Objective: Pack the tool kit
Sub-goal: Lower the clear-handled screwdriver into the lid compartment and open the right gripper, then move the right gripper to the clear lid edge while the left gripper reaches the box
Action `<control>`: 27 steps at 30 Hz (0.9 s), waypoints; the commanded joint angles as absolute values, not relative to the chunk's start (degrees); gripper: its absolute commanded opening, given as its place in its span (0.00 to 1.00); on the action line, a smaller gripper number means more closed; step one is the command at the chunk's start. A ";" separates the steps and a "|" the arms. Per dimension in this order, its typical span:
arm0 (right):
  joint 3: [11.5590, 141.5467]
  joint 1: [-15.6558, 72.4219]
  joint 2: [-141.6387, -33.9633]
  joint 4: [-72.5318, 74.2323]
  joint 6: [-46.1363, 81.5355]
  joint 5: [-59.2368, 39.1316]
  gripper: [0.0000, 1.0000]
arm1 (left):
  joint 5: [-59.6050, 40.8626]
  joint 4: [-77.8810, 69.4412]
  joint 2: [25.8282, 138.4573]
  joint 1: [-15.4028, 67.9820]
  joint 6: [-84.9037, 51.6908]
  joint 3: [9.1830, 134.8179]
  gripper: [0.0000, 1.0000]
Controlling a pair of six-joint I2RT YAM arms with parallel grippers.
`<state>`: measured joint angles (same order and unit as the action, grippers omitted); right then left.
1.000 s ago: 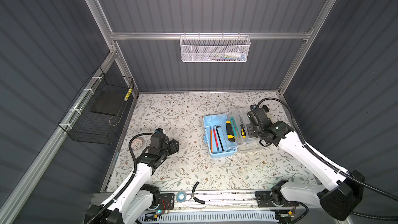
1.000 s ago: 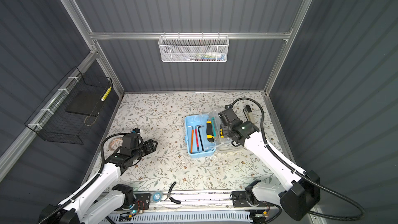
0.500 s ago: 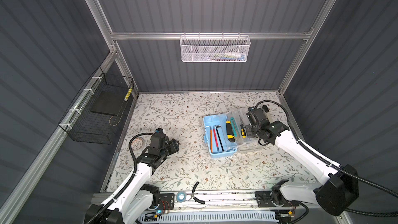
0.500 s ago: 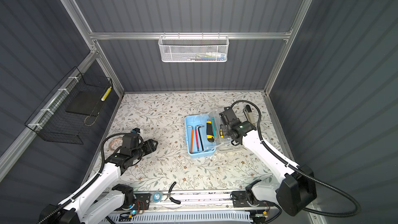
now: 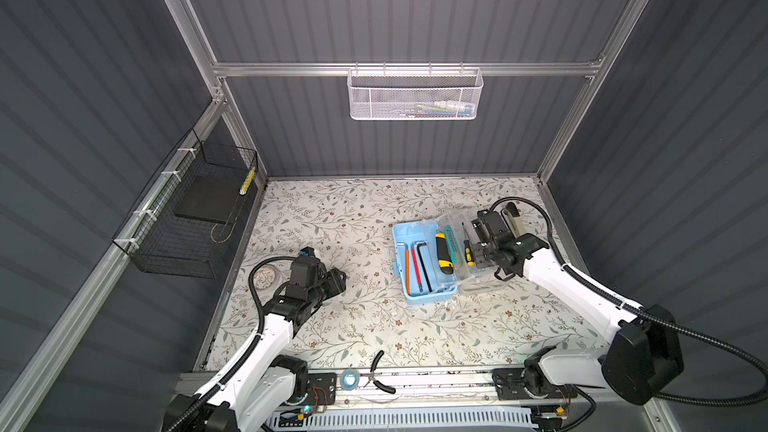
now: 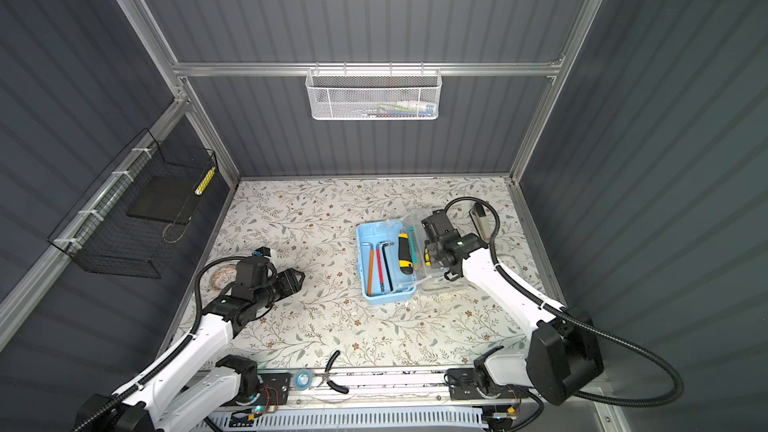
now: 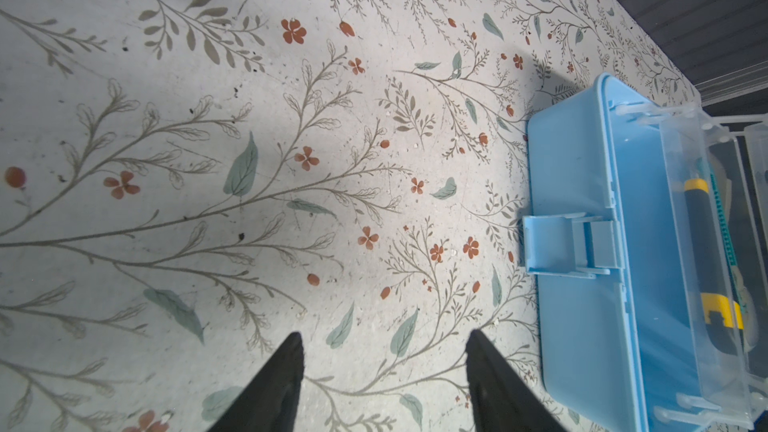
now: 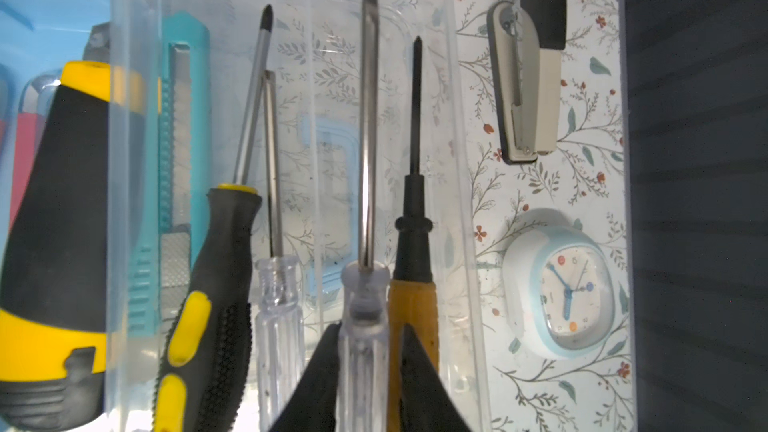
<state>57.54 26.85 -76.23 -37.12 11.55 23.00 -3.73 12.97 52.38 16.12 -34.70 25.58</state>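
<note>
**Change of state.** The right gripper [image 8: 368,332], clamped a second ago, is now easing apart around the clear handle of the screwdriver [image 8: 365,201]. Its fingers [image 8: 316,380] are flanking the handle closely. A sliver of gap is showing on one side, and whether the other pad is still pressing cannot be told. Across the same second the right arm's elbow is drawing in toward the cell centre while the gripper [image 5: 481,254] is staying over the tray [image 5: 458,270], right of centre in both top views. The left gripper [image 7: 385,334] is not moving: it is hovering left of centre with its fingers spread and gripping nothing, above the table [image 7: 249,97].

**Meaning for the task.** The screwdriver is resting in the tray, which is sitting on the right side of the box [image 5: 428,296]. The release is judged to be ending this placement; the tool is lying settled among its neighbours, so the arm is becoming free to retreat.

**Orientation.** The long axis is running along the tray's length, parallel to the screwdrivers on either side. The flat tip is pointing away from the gripper, toward the upper edge of the top views; the handle is pointing toward the lower edge. In the top views the gripper is hiding the tool itself.
</note>
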 commanded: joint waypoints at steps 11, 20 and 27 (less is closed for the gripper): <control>57.65 26.89 -70.62 -37.58 12.23 20.93 0.36 | -4.17 11.19 55.90 17.61 -35.26 27.46 0.63; 51.62 26.00 -57.67 -34.67 28.62 24.67 0.37 | 0.18 10.78 63.38 25.06 -34.12 36.54 0.63; 42.77 22.71 -42.71 -38.45 41.77 20.61 0.43 | 0.18 5.98 74.48 28.53 -33.48 45.04 0.64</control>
